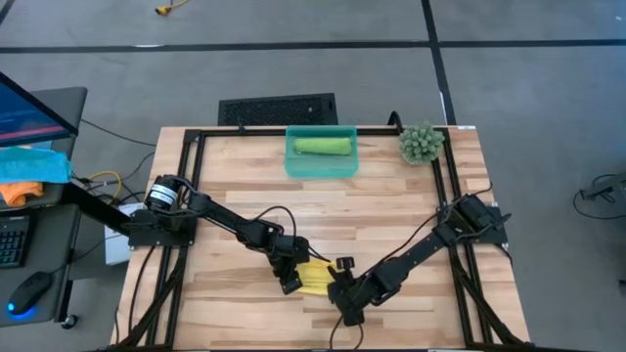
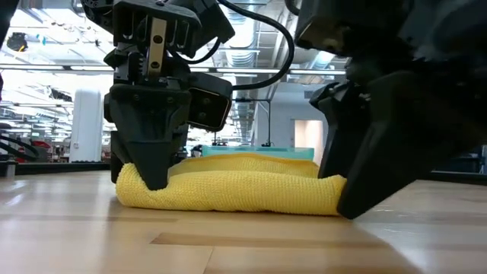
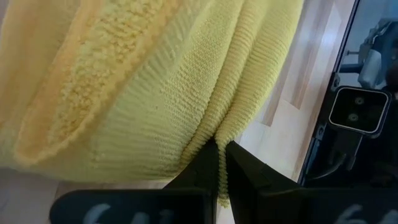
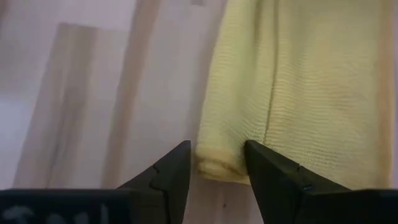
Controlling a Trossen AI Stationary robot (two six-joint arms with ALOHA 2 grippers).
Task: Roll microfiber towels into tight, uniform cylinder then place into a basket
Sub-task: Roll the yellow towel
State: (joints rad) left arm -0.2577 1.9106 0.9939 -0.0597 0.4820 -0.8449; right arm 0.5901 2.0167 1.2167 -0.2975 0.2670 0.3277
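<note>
Left tool (image 3: pixel 221 163) pinched on yellow towel (image 3: pixel 155 81)

Green spiky plant ball (image 1: pixel 421 143) at table (image 1: pixel 391 210) corner; black grille (image 1: pixel 278 109) behind.

Yellow towel (image 1: pixel 315 277) lies loosely folded; green roll (image 1: pixel 323 146) sits in basket (image 1: pixel 321 168).
</note>
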